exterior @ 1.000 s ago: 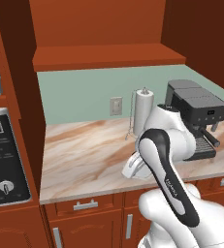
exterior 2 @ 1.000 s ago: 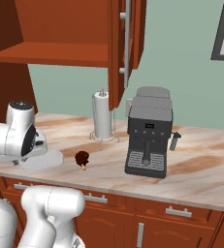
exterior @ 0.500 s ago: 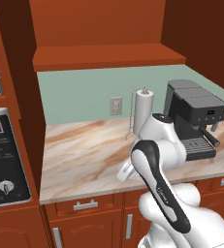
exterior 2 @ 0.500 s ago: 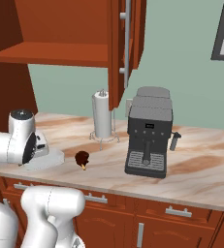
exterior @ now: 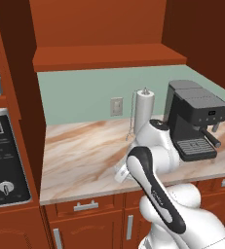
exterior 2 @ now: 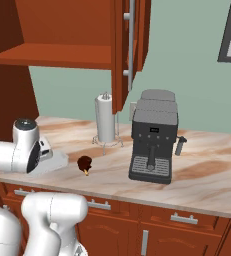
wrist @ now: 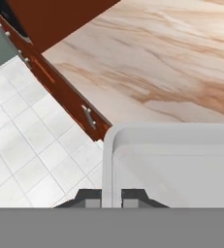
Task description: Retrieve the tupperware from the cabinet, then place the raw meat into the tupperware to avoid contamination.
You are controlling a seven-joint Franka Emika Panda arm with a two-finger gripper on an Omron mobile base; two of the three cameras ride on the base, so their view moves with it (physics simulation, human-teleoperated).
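Hand view is giving us the best look: our gripper (wrist: 111, 197) is pinched tight on the rim of the tupperware (wrist: 176, 164), one dark fingertip (wrist: 90, 197) sitting outside the wall and the other inside it, so the short side of the container is running straight between the jaws. The rest of the white tray is spreading out to the right of the tips in that view, with its rounded corner just above them. Beneath it we're seeing the marbled counter (wrist: 171, 63), its front edge, the drawer fronts and the tiled floor, so the gripped end is hanging about over the counter's front edge.

From the right base view, the tupperware (exterior 2: 51, 162) is sitting low at the front left part of the counter (exterior 2: 207, 172), sticking out from behind our arm; we can't tell whether it's touching the surface. The raw meat (exterior 2: 84, 163) is lying just beside it toward the middle, close to the front edge, apart from the tray. The paper towel roll (exterior 2: 105, 120) is standing further back, and the coffee machine (exterior 2: 153, 136) is off to the right. The cabinet (exterior 2: 129, 47) door is hanging open above the roll.

In the left base view, a corner of the tupperware (exterior: 122, 171) is peeking out left of our arm.
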